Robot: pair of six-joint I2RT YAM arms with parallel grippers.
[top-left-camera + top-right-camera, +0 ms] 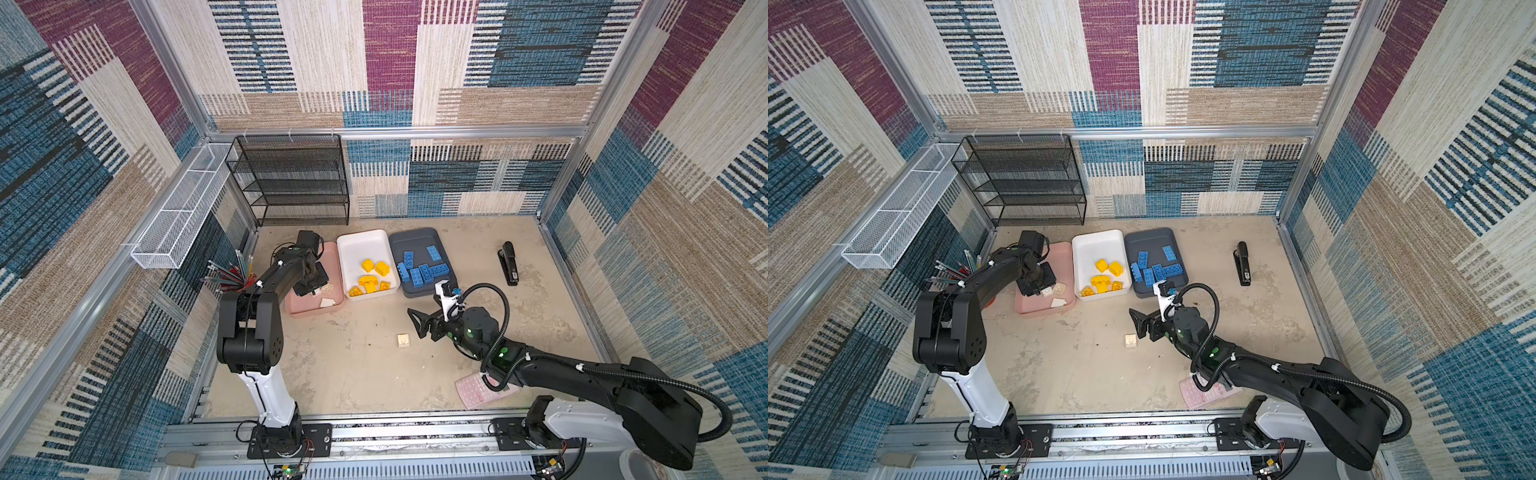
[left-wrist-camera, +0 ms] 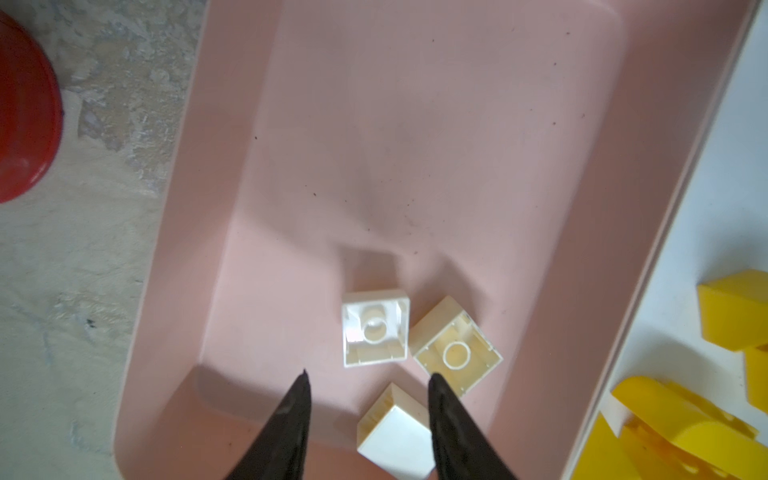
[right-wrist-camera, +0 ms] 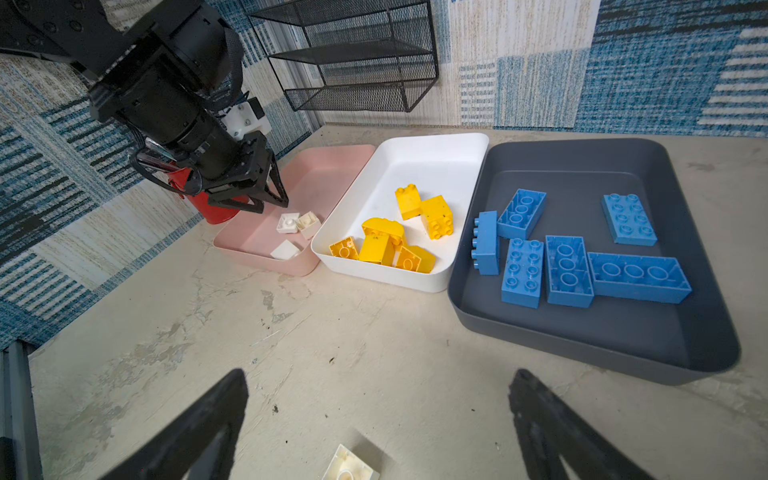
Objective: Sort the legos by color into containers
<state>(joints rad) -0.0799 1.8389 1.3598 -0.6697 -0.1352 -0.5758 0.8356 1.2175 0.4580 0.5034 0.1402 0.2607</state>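
From the near rail the right arm reaches low toward 11 o'clock, passing over the pink calculator [image 1: 478,390]. The right gripper [image 1: 415,323] hangs a little above the table [image 1: 353,374], turned on its side, with jaws wide and empty. 1 white cube [image 1: 402,340] stands on the table just beside it, at 7 o'clock. In the right wrist view this cube [image 3: 351,465] sits between the 2 fingers, untouched.

The left arm rises from the rail, folds at the elbow and reaches toward 1 o'clock. The left gripper [image 1: 309,286] points down over the near end of the pink tray [image 1: 316,309]. Its jaws stand narrowly apart and hold nothing.

Both wrist views show the tray cubes [image 2: 374,332] clearly. There are 3, and 2 of them have the hollow side up and touch each other.

The white tray [image 1: 361,245] with the yellow bricks [image 1: 372,276] lies at 3 o'clock of the pink tray, edge to edge. The grey tray [image 1: 411,241] with 6 blue bricks [image 1: 422,268] follows.

Bare table lies between the trays and the rail. The red cup [image 3: 212,208] stands just beside the pink tray at 9 o'clock. The stapler [image 1: 509,262] lies well apart at 3 o'clock, and the black shelf [image 1: 291,183] stands against the far wall.
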